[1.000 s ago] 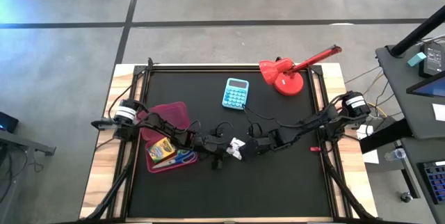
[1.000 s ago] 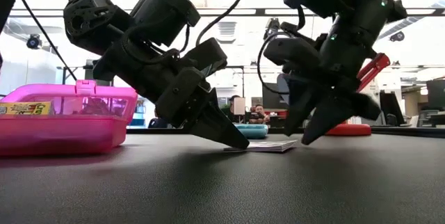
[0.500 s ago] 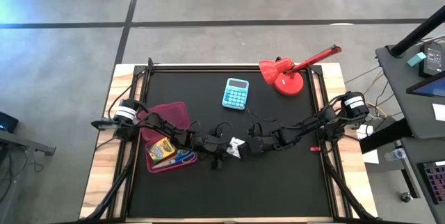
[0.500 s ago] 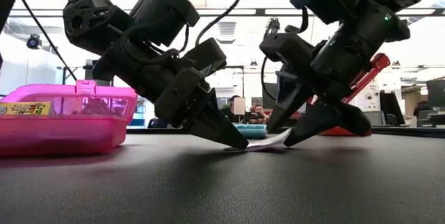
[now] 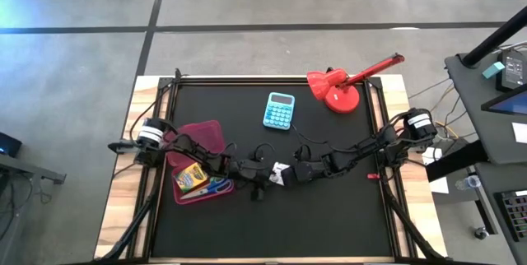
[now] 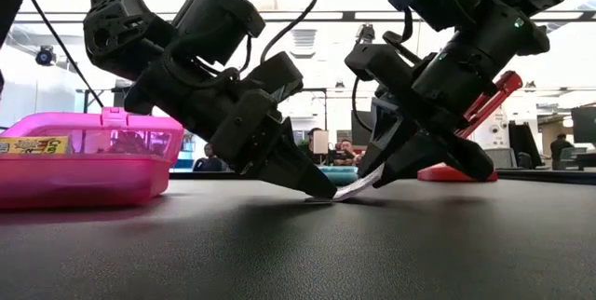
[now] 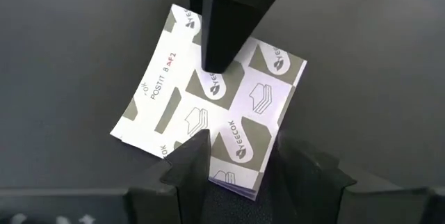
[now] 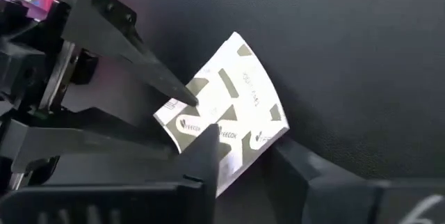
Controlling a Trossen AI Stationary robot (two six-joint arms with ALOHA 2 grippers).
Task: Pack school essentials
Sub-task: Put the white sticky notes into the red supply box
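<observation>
Near the middle of the tabletop (image 5: 346, 207), the right claw (image 6: 377, 174) grasps one edge of the sticky-note pad (image 7: 212, 123) and tilts it. The left claw (image 6: 312, 186), released, presses the other edge.

A white sticky-note pad (image 7: 212, 123) patterned with grey shapes is lying tilted on the dark worktop (image 7: 83, 43). The left hand (image 7: 240, 161) is straddling its near edge with fingers parted, while the right hand opposite is pinching its far edge and lifting it.
</observation>
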